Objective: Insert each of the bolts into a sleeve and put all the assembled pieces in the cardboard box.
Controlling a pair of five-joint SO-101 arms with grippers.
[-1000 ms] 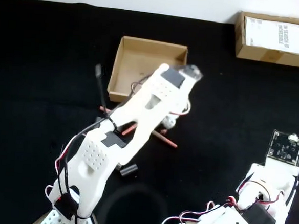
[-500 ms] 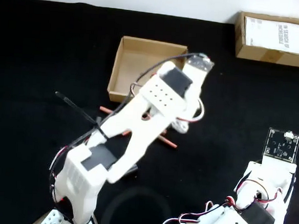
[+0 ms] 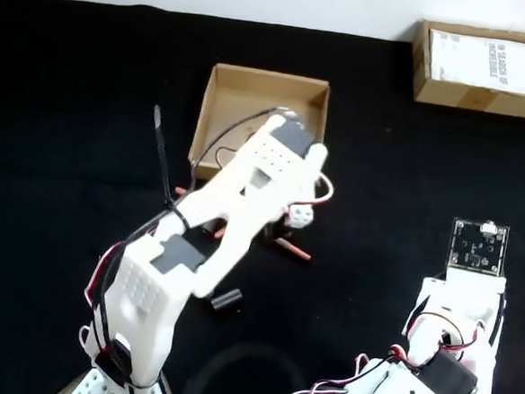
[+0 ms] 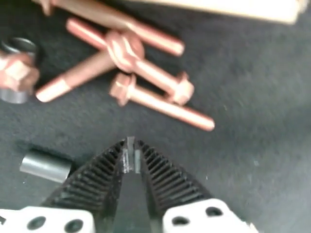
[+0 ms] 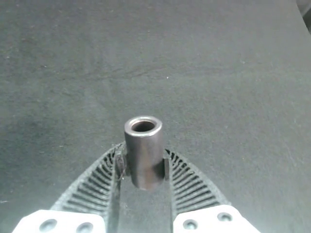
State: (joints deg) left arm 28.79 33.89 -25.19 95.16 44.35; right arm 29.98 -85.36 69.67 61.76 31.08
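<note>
Several copper bolts (image 4: 160,101) lie crossed on the black mat, just beyond my left gripper (image 4: 130,149), which is shut with nothing in it. A grey sleeve (image 4: 46,166) lies on its side beside that gripper's fingers. Another sleeve (image 4: 13,94) with a bolt head against it lies farther off. In the high view the left arm (image 3: 244,196) stretches over the bolts (image 3: 288,247) in front of the open cardboard box (image 3: 219,113). My right gripper (image 5: 143,165) is shut on an upright sleeve (image 5: 143,145), held above bare mat at the lower right.
A second cardboard box (image 3: 483,68) holding a printed sheet stands at the back right. One loose sleeve (image 3: 226,299) lies near the left arm's base. The right arm's camera board (image 3: 478,246) hangs over the mat. A black cable (image 3: 162,154) loops left of the left arm.
The left arm swung up toward the box's right corner, then came back down over the bolts. The right arm drifted slightly left and away from its base with its sleeve.
</note>
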